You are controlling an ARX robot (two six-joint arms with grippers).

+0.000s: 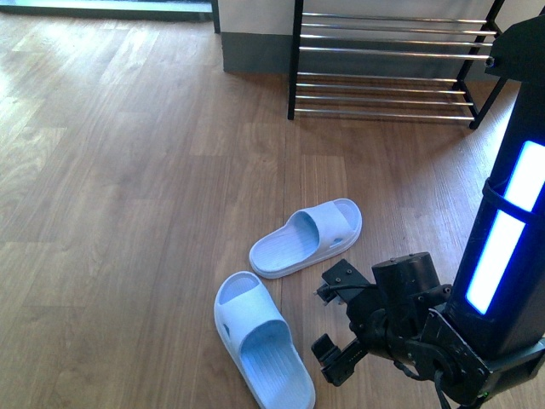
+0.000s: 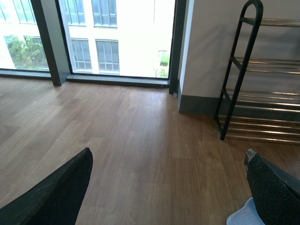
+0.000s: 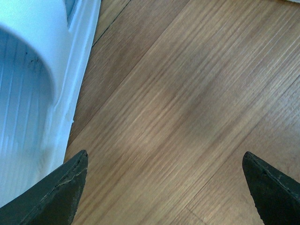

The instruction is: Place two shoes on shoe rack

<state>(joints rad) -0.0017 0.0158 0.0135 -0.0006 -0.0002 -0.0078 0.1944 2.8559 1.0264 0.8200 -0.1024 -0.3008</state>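
Two pale blue slide shoes lie on the wooden floor: one (image 1: 306,237) further off and one (image 1: 260,341) nearer me. My right gripper (image 1: 328,317) hovers open just right of the nearer shoe, nothing between its fingers. In the right wrist view that shoe (image 3: 28,93) fills one side and the open gripper (image 3: 164,187) spans bare floor beside it. The shoe rack (image 1: 387,64), black frame with chrome rods, stands at the back right against the wall. My left gripper (image 2: 168,187) is open over the floor, with a corner of a shoe (image 2: 241,216) by one finger and the rack (image 2: 262,93) ahead.
The robot's black column with blue lights (image 1: 511,230) rises at the right. A grey-skirted wall (image 1: 255,43) stands left of the rack. Large windows (image 2: 117,37) line the far side of the wooden floor (image 1: 128,170).
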